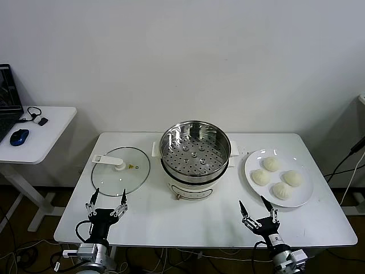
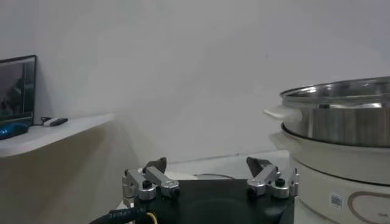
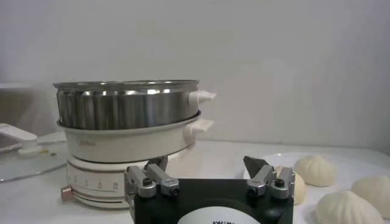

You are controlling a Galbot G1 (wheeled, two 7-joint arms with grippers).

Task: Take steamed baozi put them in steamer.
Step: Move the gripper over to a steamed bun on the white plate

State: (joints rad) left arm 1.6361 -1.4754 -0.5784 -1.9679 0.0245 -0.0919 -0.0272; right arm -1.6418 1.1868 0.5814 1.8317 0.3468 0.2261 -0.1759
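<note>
1. Centrally in the head view, the steamer (image 1: 195,149) stands on the white table (image 1: 148,217): a shiny steel basket with a perforated floor, seated on a white pot base with side handles. Nothing lies in the basket; its holed floor shows bare.
2. At the right of the frame, a round white plate (image 1: 252,161) sits just beside the steamer and holds all four baozi (image 1: 277,177). They cluster together on the plate, one toward the back, two in the middle, one toward the front.
3. Left of the steamer, a flat glass lid (image 1: 121,170) with a white knob lies on the table, close to the pot base.
4. The right gripper (image 1: 255,206) hovers at the lower right of the frame, near the table's front edge and in front of the plate. Its fingers are spread wide and hold nothing. From the right wrist view, the steamer (image 3: 131,125) fills the left half, and baozi (image 3: 314,170) show past the fingers (image 3: 259,167) at the lower right.
5. The left gripper (image 1: 108,196) hovers at the lower left, just in front of the lid, fingers parted and empty. In the left wrist view, the steamer (image 2: 341,140) rises at the right edge.
6. In the upper left of the head view, a side desk (image 1: 45,134) carries a blue mouse (image 1: 19,137) and part of a laptop (image 1: 7,100).
</note>
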